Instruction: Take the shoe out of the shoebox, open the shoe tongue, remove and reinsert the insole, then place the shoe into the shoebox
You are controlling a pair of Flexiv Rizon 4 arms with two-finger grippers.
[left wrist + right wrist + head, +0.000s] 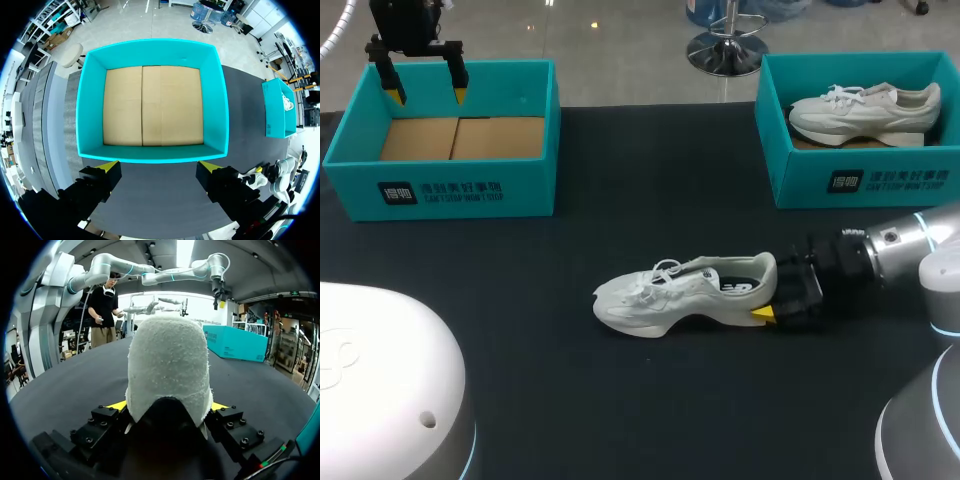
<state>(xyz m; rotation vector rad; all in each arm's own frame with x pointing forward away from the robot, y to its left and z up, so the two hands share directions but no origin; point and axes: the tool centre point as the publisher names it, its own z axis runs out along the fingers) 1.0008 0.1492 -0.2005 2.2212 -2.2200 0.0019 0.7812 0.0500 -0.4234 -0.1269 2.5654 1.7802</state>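
White knit sneaker (pixel 685 292) lay on black tabletop (pixel 520 300), heel pinched by our right gripper (pixel 775 295); our left gripper (pixel 427 97) hung open, empty. Heel-only hold risked twisting loose.

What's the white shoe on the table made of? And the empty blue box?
The shoe is probably soft fabric with laces; its heel looks fuzzy and matte, like suede or fleece. The box is likely cardboard: smooth teal walls and a plain brown floor seamed down the middle.

The table (pixel 570 400) I am working over
Its matte black covering lies flat, and I see it span the full width of my head view.
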